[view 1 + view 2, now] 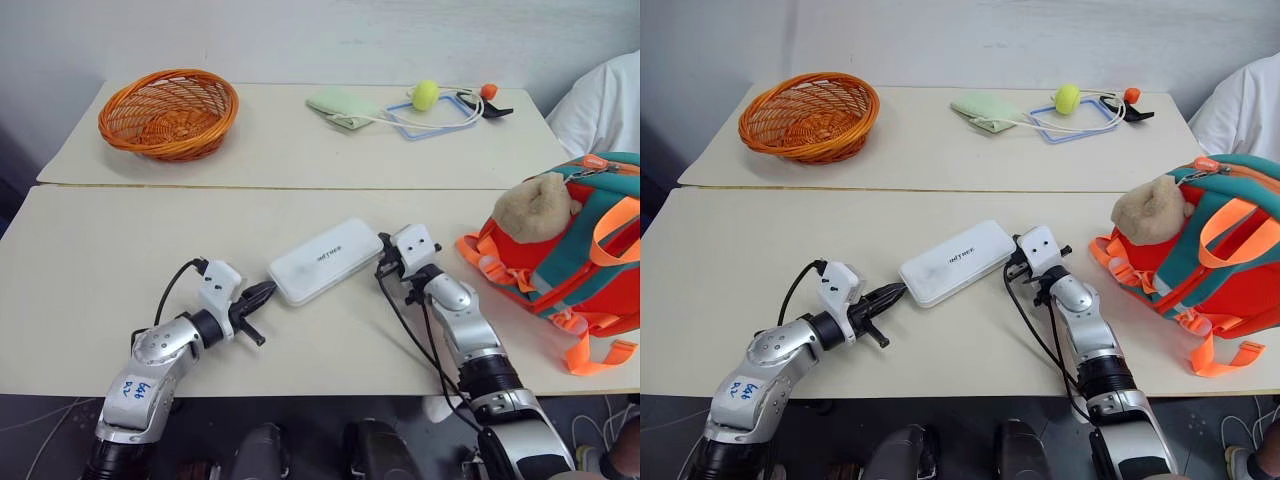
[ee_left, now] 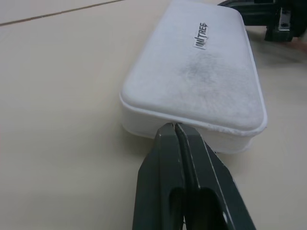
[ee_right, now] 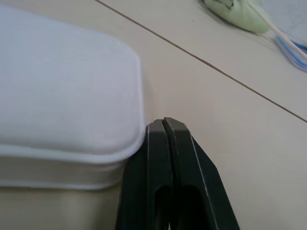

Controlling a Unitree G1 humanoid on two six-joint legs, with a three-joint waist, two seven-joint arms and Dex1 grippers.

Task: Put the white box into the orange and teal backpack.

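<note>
White box (image 1: 325,260) lies flat on your near counter (image 1: 120,290), between two arms, with the orange and teal backpack (image 1: 575,255) well apart on your right. From the head camera, your left pincer (image 1: 262,293) meets the box's near-left end and your right pincer (image 1: 385,250) its far-right end; both are shut, neither holding anything. An orange wicker basket (image 1: 170,112) and a pale green pouch (image 1: 343,108) sit on the far counter. In the left wrist view, closed fingertips (image 2: 171,132) press the box's short end under its rim. In the right wrist view, shut fingertips (image 3: 162,127) sit at the box's rounded corner, touching or just beside it. You appear to be nudging the box along the counter; next, likely open your left pincer with the box still on the counter, before any carry toward the backpack's top, whose opening cannot be made out here.
</note>
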